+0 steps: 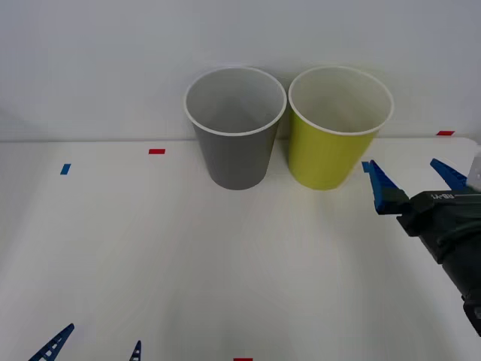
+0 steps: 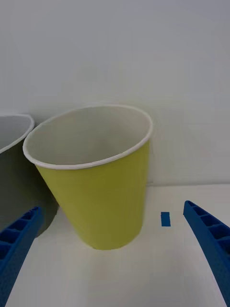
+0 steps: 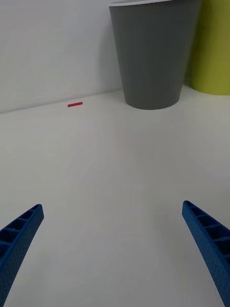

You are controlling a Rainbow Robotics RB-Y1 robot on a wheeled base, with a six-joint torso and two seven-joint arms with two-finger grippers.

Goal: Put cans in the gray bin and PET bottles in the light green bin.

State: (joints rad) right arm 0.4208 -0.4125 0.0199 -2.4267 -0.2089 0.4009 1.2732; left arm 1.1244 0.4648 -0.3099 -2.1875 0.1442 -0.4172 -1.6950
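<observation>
The gray bin and the light green bin stand upright side by side at the back of the white table, both with nothing visible inside. My right gripper hovers open just right of the light green bin, facing it. In the right wrist view that bin stands close ahead of the right gripper, with the gray bin's edge beside it. My left gripper waits open at the table's front left, with the gray bin far ahead. The cans and PET bottles are out of view.
Small tape marks lie on the white table: red ones near the back wall and a blue one at the left. Another blue mark lies beside the light green bin. A white wall rises right behind the bins.
</observation>
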